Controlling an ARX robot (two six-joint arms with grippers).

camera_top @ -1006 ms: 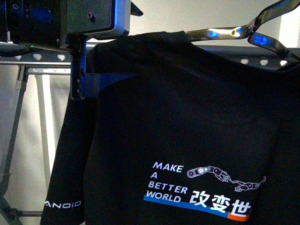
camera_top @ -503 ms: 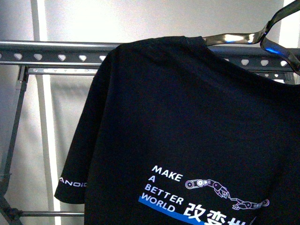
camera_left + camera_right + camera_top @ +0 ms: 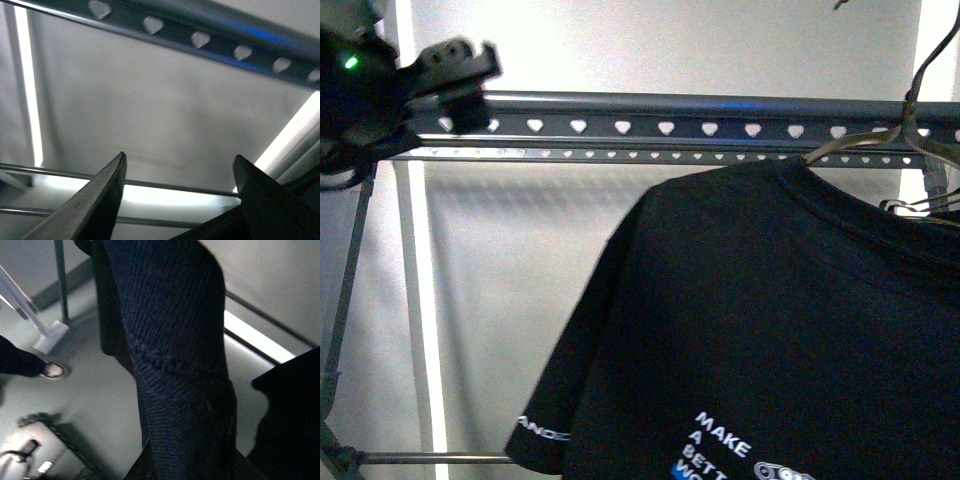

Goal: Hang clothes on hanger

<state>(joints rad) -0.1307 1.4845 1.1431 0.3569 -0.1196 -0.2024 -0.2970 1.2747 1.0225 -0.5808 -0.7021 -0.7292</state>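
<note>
The clothes, a black T-shirt with white "MAKE A BETT…" print at the bottom edge, hang at the right in the front view. They sit on a thin metal coat hanger in front of the hanger, a grey rack rail with heart-shaped holes. My left gripper is open and empty below the rail. Its arm shows blurred at the upper left, apart from the shirt. My right gripper is shut on the clothes. It is out of the front view.
The rack's slanted grey leg and low crossbar are at the left. In the right wrist view the floor shows a rack foot, a person's shoe and a dark object.
The shirt has moved right and down in the front view. My left gripper has let go of the shirt's shoulder and now sits at the upper left by the rail.
</note>
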